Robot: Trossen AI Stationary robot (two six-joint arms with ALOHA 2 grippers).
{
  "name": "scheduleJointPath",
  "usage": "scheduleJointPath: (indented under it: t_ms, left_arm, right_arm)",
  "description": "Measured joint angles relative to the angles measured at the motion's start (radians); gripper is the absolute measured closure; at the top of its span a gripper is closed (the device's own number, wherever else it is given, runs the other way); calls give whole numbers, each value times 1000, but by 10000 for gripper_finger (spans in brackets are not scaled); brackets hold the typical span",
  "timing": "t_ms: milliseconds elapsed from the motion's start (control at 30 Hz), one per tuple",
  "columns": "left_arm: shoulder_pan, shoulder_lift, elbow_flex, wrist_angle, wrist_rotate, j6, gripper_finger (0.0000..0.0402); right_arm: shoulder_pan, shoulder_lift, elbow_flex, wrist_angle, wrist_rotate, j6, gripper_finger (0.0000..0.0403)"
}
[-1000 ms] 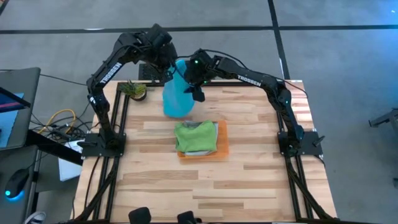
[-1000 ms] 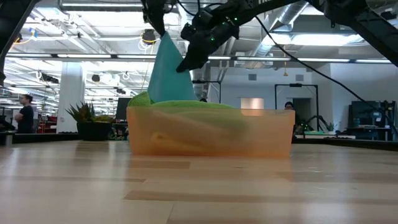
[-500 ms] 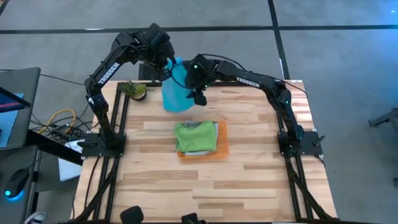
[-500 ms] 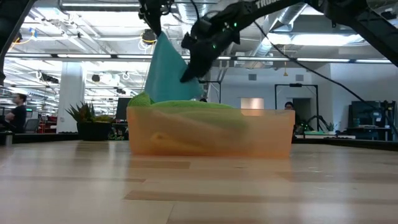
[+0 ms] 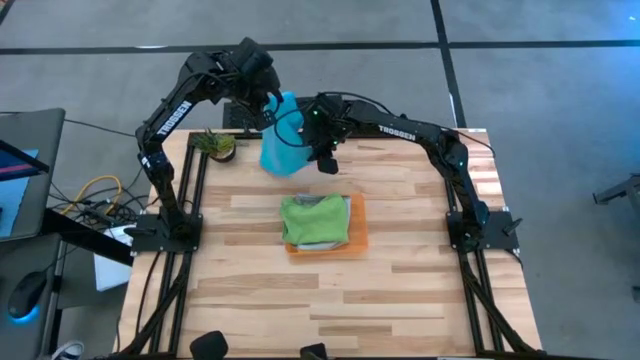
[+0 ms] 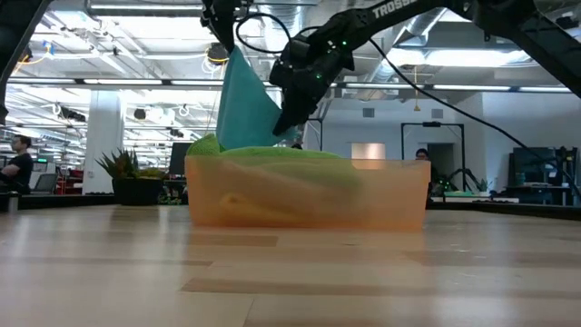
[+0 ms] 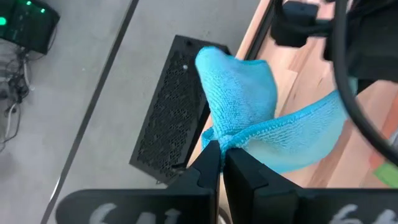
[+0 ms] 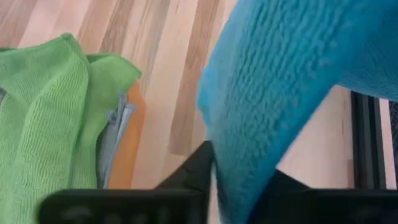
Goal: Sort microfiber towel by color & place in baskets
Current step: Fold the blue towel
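Note:
A blue towel point(image 5: 283, 145) hangs in the air over the table's far edge, behind the orange tray point(image 5: 357, 228). My left gripper point(image 5: 268, 100) is shut on its top. My right gripper point(image 5: 326, 158) is lower, at the towel's right side point(image 6: 272, 113), closing on it. A green towel point(image 5: 314, 220) lies bunched in the tray point(image 6: 309, 195), on top of a grey layer point(image 8: 118, 118). My left gripper pinches a bunched top corner of the blue towel point(image 7: 224, 138) between its two fingers. The towel hangs below it, clear of the table. My right gripper has the blue towel's side edge point(image 8: 242, 155) between its fingers, partway down the hanging cloth; the cloth itself hides the contact. The fingers slant down.
A small green potted plant point(image 5: 215, 145) stands at the table's far left corner. A black perforated box point(image 7: 171, 112) sits just beyond the far edge. People show in the room behind the table in the low view. Bare wood lies near and to both sides of the tray.
My right gripper has gone down along the blue towel's right edge and a little toward the near edge. The towel's lower part has drawn up and in slightly. My left gripper has held the top corner almost still.

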Motion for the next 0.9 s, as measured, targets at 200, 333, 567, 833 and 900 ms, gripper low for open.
scheduleJointPath:
  t_ms: [200,333,567,833,900]
  left_arm:
    - [0,0,0,-29,-17,-31,401]
    - [0,0,-1,-69,-16,-74,401]
    - [0,1,-35,-65,23,-149,401]
    - [0,2,-130,-63,32,-195,401]
    - [-1,4,-148,-62,34,-214,401]
  right_arm:
    - [-11,-11,1,-25,2,0,390]
    - [-27,-38,18,-101,27,5,392]
    - [-49,-148,21,-238,166,5,396]
    - [-97,-285,21,-331,295,5,397]
    - [-105,-307,22,-330,347,5,399]
